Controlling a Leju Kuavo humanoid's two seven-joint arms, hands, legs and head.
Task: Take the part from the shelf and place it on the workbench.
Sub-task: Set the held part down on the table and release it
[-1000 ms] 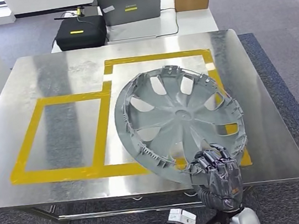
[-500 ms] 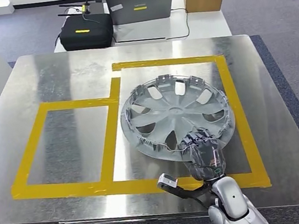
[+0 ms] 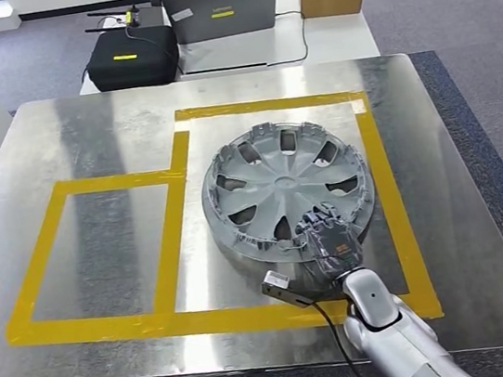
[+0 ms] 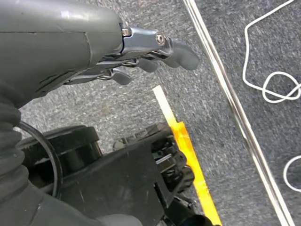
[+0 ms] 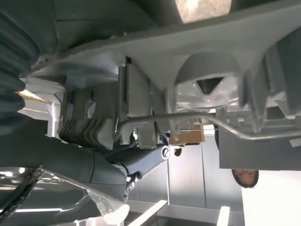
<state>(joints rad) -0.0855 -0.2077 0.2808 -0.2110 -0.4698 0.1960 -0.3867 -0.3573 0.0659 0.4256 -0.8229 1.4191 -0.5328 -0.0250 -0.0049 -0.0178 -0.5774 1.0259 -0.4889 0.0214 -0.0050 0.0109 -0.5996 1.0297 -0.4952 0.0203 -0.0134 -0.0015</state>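
Grey spoked wheel cover [image 3: 285, 188] on a brushed silver workbench [image 3: 86, 137] marked with yellow tape rectangles [image 3: 169, 228]; dark grey right hand [image 3: 328, 241]; black case [image 3: 131, 57] behind.

Shiny steel workbench [image 3: 71, 129] carries yellow tape outlines [image 3: 169, 228], and the grey hubcap [image 3: 284, 188] sits inside the larger right-hand rectangle.

One hubcap [image 3: 287, 186], one laptop [image 3: 221, 6].
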